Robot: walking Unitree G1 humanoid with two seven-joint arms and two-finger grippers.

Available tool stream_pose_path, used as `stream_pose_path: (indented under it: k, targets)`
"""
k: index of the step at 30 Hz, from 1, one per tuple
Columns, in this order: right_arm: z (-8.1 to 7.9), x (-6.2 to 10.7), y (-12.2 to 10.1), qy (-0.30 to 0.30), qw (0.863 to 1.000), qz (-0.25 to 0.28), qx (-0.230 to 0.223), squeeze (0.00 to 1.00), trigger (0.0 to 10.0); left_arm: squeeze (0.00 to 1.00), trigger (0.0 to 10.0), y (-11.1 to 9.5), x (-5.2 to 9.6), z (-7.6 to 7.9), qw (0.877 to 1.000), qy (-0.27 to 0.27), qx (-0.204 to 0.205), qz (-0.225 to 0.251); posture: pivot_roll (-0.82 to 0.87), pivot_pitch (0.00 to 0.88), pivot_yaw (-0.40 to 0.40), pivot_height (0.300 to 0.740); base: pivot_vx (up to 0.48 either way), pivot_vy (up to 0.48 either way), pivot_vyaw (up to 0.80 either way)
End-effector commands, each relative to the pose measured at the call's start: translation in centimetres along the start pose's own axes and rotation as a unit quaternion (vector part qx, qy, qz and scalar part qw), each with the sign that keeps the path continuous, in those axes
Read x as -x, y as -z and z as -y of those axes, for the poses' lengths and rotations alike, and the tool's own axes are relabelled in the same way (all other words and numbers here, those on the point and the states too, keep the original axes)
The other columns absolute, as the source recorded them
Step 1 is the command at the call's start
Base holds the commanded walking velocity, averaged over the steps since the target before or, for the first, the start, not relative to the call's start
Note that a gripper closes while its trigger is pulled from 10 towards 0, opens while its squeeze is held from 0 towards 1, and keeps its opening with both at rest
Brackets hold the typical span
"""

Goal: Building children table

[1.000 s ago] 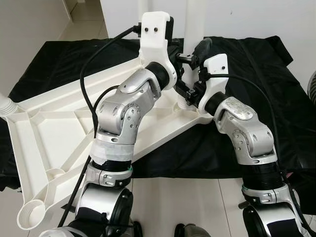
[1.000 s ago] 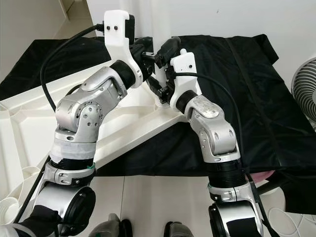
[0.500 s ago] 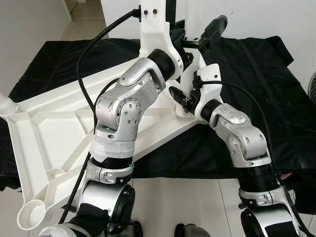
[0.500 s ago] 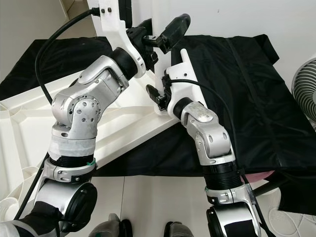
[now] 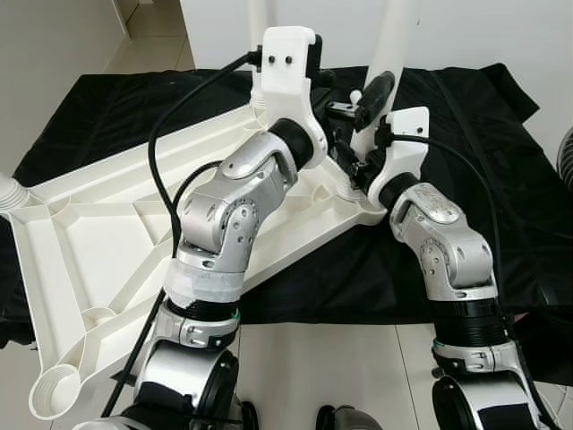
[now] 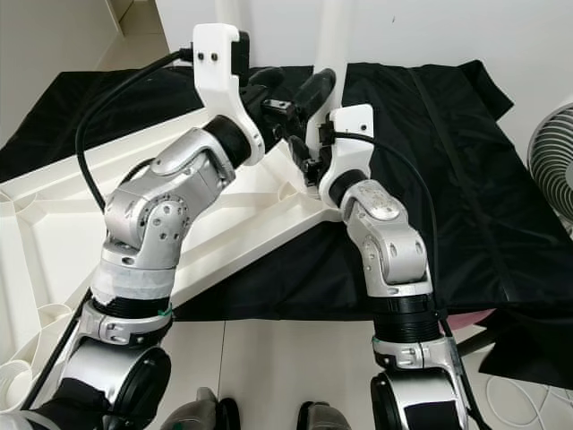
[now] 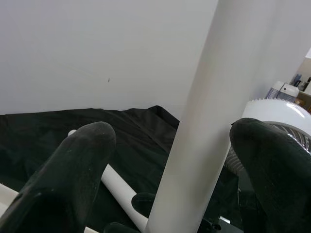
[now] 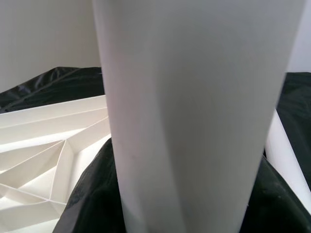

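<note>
White table leg (image 7: 194,131) stands between left gripper's (image 7: 170,160) wide-open fingers, untouched; right gripper (image 5: 365,116) clamps same leg above upturned tabletop (image 5: 98,233) on black cloth (image 5: 466,116).

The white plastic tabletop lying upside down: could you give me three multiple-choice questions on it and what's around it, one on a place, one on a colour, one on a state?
1. Where does the upright white leg tube stand?
A. At the tabletop's far right corner
B. In the near left round socket
C. Flat on the floor tiles

2. What colour is the cloth under the tabletop?
A. Red
B. Black
C. Yellow

3. How are the left gripper's fingers?
A. Pressed together on nothing
B. Holding a screwdriver
C. Apart, on either side of the tube

Answers:
1 A: the upright white leg tube rises from that corner of the white plastic tabletop.
2 B: the cloth is black.
3 C: the wrist view shows the left gripper with its fingers spread, gaps beside the tube.
</note>
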State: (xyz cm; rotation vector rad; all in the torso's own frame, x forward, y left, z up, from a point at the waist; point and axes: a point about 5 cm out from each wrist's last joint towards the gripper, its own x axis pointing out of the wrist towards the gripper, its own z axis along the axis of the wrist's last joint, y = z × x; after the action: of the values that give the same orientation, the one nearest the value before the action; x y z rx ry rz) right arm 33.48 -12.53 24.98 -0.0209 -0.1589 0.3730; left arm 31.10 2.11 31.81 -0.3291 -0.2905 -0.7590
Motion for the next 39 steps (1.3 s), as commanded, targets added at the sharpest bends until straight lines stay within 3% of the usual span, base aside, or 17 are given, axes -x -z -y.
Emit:
stream_pose_path:
  k: [1, 5, 6, 16, 21, 23, 26, 33, 39]
  targets:
    - [0.6, 0.0, 0.4, 0.024, 1.000, 0.002, -0.010, 0.00, 10.0, 0.00, 10.0, 0.3, 0.3, -0.7, 1.000, -0.017, 0.002, -0.003, -0.10, 0.124, 0.047, 0.740, 0.000, 0.000, 0.00]
    - [1.1, 0.1, 0.7, 0.046, 0.999, 0.003, -0.011, 0.00, 10.0, 0.00, 10.0, 0.9, 0.6, -1.2, 0.999, -0.029, -0.006, -0.015, -0.10, 0.113, 0.049, 0.740, 0.000, 0.000, 0.00]
    - [1.5, 0.3, 1.1, 0.066, 0.998, 0.002, -0.010, 0.00, 10.0, 0.00, 10.0, 2.0, 1.1, -1.8, 0.998, -0.044, -0.011, -0.034, -0.10, 0.105, 0.051, 0.740, 0.000, 0.000, 0.00]
    - [2.3, 0.5, 1.9, 0.090, 0.996, 0.002, -0.002, 0.00, 10.0, 0.00, 10.0, 4.9, 2.5, -2.9, 0.994, -0.074, -0.019, -0.074, -0.10, 0.112, 0.046, 0.740, 0.000, 0.000, 0.00]
    - [2.4, 0.3, 2.2, 0.092, 0.996, 0.006, 0.001, 0.00, 10.0, 0.00, 10.0, 6.1, 3.2, -2.7, 0.992, -0.065, -0.060, -0.088, -0.09, 0.114, 0.043, 0.740, 0.000, 0.000, 0.00]
    - [2.4, 0.1, 2.3, 0.097, 0.995, 0.014, 0.002, 0.00, 10.0, 0.00, 10.0, 7.2, 3.9, -2.4, 0.987, -0.043, -0.123, -0.091, -0.09, 0.114, 0.043, 0.740, 0.000, 0.000, 0.00]
    - [2.6, 0.0, 2.4, 0.102, 0.994, 0.023, 0.010, 0.00, 10.0, 0.00, 10.0, 8.2, 4.4, -2.0, 0.982, -0.020, -0.155, -0.101, -0.09, 0.114, 0.045, 0.740, 0.000, 0.000, 0.00]
    - [3.5, 0.0, 3.6, 0.123, 0.992, 0.035, 0.010, 0.00, 10.0, 0.00, 10.0, 10.6, 5.1, -1.1, 0.973, 0.026, -0.164, -0.161, -0.09, 0.114, 0.045, 0.740, 0.000, 0.000, 0.00]
    - [3.5, -0.1, 3.0, 0.122, 0.990, 0.065, -0.004, 0.00, 10.0, 0.00, 10.0, 11.6, 5.0, -1.1, 0.969, 0.032, -0.166, -0.181, -0.09, 0.112, 0.046, 0.740, 0.000, 0.000, 0.00]
